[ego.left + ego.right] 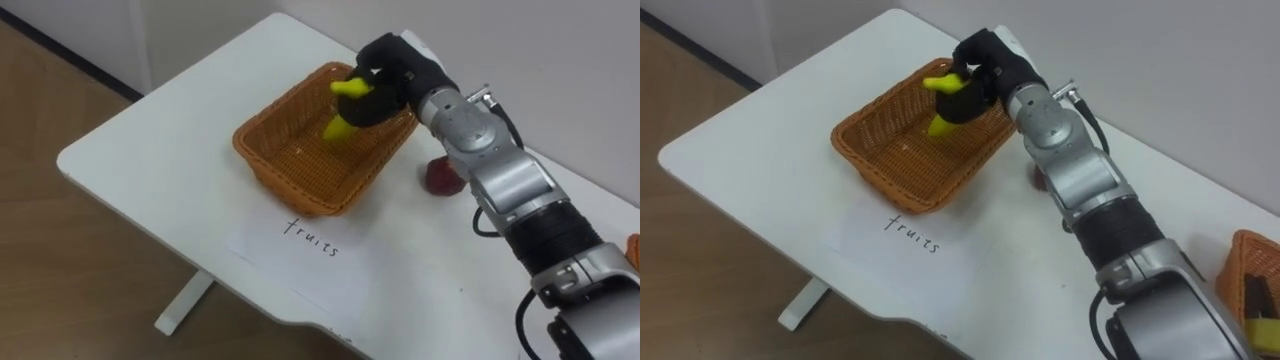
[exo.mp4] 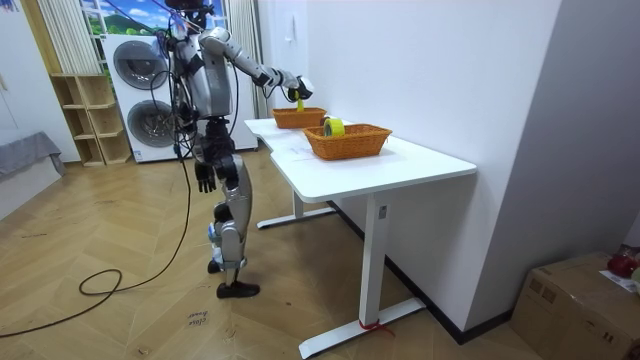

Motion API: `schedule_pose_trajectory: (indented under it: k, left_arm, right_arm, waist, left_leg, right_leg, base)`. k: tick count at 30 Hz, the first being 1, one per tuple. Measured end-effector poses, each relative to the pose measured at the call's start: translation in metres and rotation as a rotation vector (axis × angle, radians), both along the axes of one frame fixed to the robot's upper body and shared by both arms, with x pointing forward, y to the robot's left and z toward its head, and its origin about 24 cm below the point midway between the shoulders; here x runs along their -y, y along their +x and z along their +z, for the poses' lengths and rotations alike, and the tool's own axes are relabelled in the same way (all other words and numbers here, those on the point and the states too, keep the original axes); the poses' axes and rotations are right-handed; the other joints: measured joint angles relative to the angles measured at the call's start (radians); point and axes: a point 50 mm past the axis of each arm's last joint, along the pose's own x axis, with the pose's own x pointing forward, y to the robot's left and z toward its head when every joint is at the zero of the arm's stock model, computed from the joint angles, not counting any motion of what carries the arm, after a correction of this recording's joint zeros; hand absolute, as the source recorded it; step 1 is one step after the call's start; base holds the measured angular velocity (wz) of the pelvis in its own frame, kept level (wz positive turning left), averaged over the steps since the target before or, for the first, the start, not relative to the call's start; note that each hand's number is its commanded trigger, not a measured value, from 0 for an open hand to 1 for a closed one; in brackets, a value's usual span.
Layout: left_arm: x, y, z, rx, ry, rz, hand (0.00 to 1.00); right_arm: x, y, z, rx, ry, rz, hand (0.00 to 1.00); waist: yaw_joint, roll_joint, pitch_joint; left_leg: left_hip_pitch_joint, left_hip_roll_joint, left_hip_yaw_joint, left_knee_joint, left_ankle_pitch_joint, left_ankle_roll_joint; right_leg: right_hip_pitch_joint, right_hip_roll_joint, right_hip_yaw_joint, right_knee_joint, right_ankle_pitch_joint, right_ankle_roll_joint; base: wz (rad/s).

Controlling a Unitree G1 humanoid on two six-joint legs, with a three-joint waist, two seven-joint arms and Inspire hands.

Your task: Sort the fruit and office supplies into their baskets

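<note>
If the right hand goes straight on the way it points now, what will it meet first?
The right hand, shut on the banana, points across the fruit basket. Going on, the banana's lower end would probably meet the basket's side wall first, though depth is hard to judge.

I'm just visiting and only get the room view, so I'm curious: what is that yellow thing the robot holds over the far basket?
Observer: A banana; the right hand has its fingers curled round it, over the wicker basket.
Operator: Is anything else lying near that basket?
Observer: Yes, a dark red item lies on the table beside it, partly behind the forearm.
Operator: How is the basket marked?
Observer: A white sheet with a handwritten word lies on the table in front of it.
</note>
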Motion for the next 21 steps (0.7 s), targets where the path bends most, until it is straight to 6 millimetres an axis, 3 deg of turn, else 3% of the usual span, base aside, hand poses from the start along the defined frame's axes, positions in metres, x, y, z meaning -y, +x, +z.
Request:
schedule_pose_trajectory:
  k: [21]
  left_arm:
    - [-0.0012,-0.0032,-0.0012,-0.022,0.001,0.005,0.0]
  right_arm:
    - [-0.0027,-0.001,-0.0052,-0.016,-0.02,0.011,0.0]
  waist:
    - [0.004,0.004,0.0026]
  left_leg:
    - [0.004,0.0,0.0,0.0,0.0,0.0]
  right_leg:
    - [0.005,0.0,0.0,-0.002,0.0,0.0]
  base:
    - [0.0]
